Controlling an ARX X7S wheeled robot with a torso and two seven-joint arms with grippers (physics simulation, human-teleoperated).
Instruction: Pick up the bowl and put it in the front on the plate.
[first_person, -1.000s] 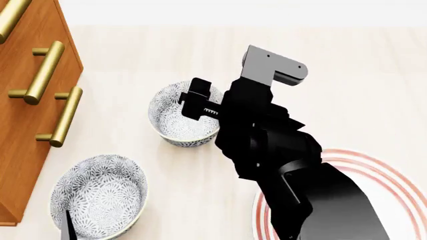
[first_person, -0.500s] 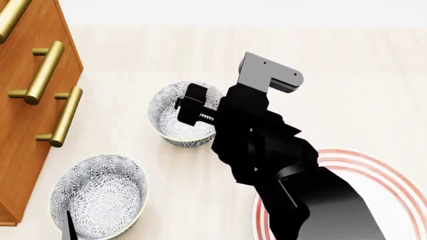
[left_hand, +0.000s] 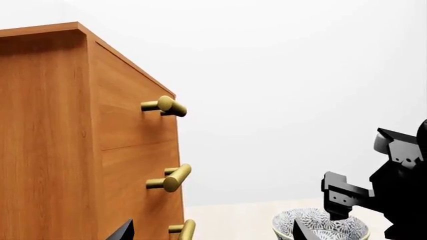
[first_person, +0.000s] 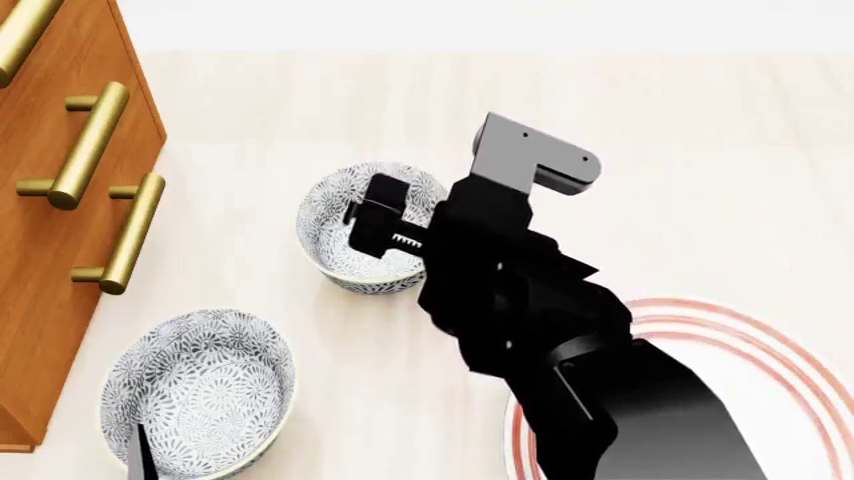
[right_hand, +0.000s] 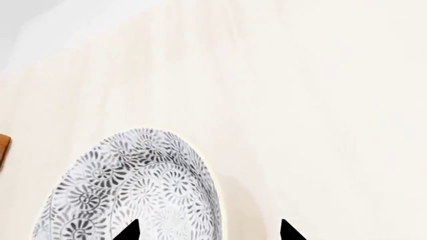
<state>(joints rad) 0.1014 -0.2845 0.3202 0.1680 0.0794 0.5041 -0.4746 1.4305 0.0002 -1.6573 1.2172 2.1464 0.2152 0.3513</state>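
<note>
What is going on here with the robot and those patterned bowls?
The robot's right arm is stretched over the far bowl, with its right claw open and straddling the bowl's rim, one finger inside and one outside, not closed on it. A second bowl sits nearer, beside the wooden drawers. The red-ringed plate lies to the right, mostly hidden by the arm. The bowl is not lifted yet.

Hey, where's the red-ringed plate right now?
In the head view the plate lies at the lower right, partly hidden under the right arm, to the right of the two patterned bowls.
</note>
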